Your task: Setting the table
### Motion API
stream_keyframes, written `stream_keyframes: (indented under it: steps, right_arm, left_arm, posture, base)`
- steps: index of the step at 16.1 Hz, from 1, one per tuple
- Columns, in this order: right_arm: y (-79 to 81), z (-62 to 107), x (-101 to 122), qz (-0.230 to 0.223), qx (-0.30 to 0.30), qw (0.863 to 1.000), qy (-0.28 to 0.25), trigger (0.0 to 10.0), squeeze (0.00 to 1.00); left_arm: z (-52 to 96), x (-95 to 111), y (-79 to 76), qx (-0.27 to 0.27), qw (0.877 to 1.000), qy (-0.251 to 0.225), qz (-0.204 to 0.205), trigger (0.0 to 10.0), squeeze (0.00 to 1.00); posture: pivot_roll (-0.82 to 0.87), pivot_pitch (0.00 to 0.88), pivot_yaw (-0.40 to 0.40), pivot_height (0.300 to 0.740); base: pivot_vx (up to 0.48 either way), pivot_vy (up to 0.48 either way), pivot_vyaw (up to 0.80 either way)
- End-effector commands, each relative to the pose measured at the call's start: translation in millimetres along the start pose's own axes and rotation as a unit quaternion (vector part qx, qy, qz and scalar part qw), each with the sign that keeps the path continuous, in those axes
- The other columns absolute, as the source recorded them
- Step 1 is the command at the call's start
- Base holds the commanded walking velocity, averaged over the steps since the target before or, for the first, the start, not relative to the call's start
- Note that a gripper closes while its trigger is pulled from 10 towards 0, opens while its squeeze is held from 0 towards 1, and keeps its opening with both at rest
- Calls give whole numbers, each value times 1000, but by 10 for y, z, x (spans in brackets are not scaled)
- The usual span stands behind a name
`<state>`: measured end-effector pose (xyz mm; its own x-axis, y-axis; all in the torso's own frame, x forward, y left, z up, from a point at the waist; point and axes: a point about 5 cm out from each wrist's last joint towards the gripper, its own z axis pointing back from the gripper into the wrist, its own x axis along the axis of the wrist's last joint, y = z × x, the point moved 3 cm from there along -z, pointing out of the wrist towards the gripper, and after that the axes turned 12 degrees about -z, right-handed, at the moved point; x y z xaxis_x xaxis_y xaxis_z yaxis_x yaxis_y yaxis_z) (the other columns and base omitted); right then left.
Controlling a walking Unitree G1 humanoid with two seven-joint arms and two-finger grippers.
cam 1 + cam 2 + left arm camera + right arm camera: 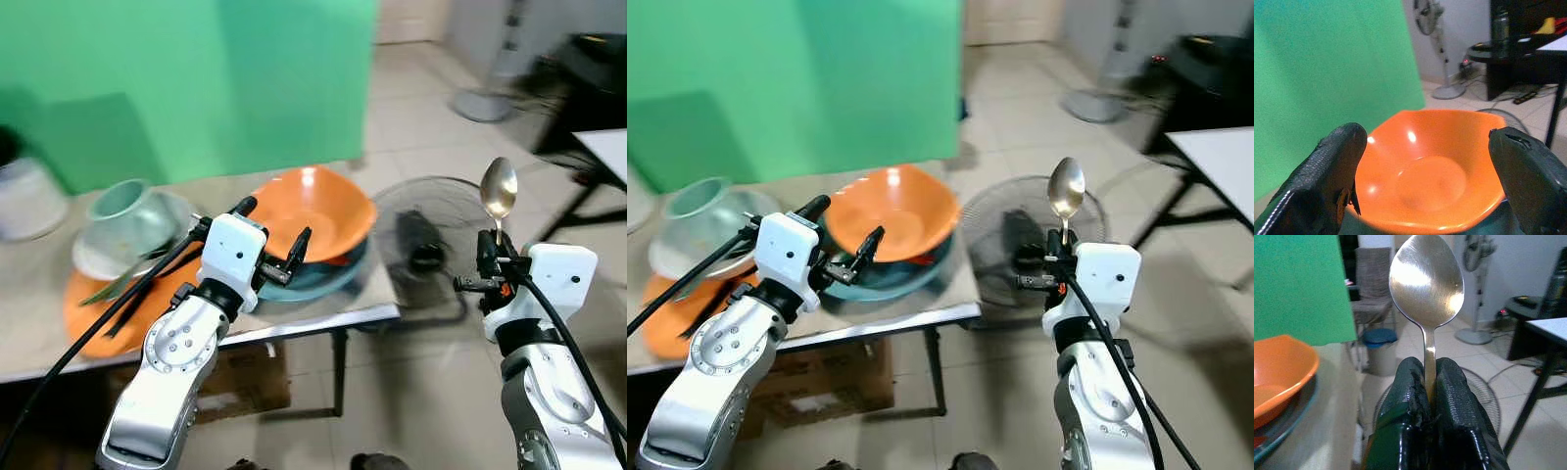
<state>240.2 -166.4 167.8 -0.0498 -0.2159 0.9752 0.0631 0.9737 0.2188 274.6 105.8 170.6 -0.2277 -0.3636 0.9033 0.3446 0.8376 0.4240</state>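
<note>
A glossy orange bowl (pixel 318 215) rests in a teal dish (pixel 328 279) on the table's right end (pixel 333 318). My left gripper (pixel 274 223) hovers open just in front of the bowl's near rim. In the left wrist view its fingers (pixel 1337 171) stand on either side of the orange bowl (pixel 1430 171) without touching it. My right gripper (pixel 487 257) is off the table's right side, over the floor, shut on the handle of a steel spoon (pixel 498 188) that stands upright, bowl end up. The right wrist view shows the spoon (pixel 1426 279) pinched between the pads.
On the table's left stand a pale glass bowl (pixel 122 201) on a white plate (pixel 93 259) and an orange plate (pixel 83 313) with dark utensils (pixel 147 279). A floor fan (pixel 426 240) lies beyond the table's right edge. A cardboard box (pixel 245 382) sits underneath. A white table (pixel 607 147) is at the far right.
</note>
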Motion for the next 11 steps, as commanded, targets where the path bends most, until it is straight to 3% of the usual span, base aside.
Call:
stream_keyframes:
  steps: [1, 6, 11]
  right_arm:
    - [37, 5, -26, 0, 6, 1000, 1, 10000, 0]
    - [35, -15, -37, 2, 2, 1000, 5, 10000, 0]
    - [41, -32, -56, 16, 8, 1000, 15, 10000, 0]
  left_arm:
    - [12, 16, 34, 7, 1000, -5, -4, 10000, 0]
    - [-13, 59, 49, 7, 1000, -15, -13, 10000, 0]
    - [-10, 36, 70, 20, 1000, -5, 10, 10000, 0]
  posture:
    - [-1, 42, 47, 740]
    - [2, 42, 47, 740]
    - [-1, 42, 40, 740]
  base:
    - [0, 0, -800]
    - [0, 0, -800]
    - [0, 0, -800]
